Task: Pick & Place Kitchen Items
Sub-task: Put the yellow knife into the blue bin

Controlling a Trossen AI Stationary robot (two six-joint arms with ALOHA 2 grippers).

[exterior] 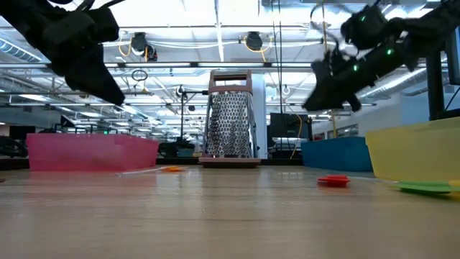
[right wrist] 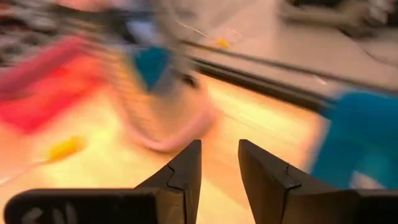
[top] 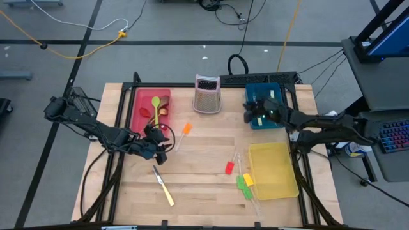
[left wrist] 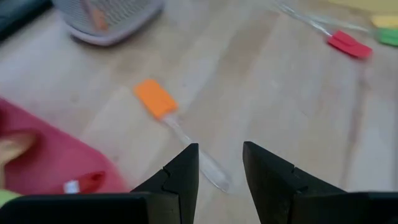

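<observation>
My left gripper [top: 156, 145] [left wrist: 221, 149] hangs open and empty above the table, off the near right corner of the red tray [top: 142, 97]. In its wrist view the orange-headed spatula [left wrist: 155, 98] lies flat ahead, its clear handle running toward the gap between the fingers. My right gripper [top: 255, 112] [right wrist: 219, 146] is open and empty above the blue tray [top: 279, 120]. A green spoon [top: 155, 106] and a red spoon [top: 146, 112] lie in the red tray. A cream-handled knife [top: 164, 186] and red [top: 229, 168], green [top: 243, 187] and yellow [top: 248, 180] spatulas lie flat on the table.
The upright metal grater [top: 208, 94] stands at the far middle, between the red and blue trays. The yellow tray [top: 281, 182] sits near the right edge under the right arm. Bare wood shows in the table's middle and along its near edge.
</observation>
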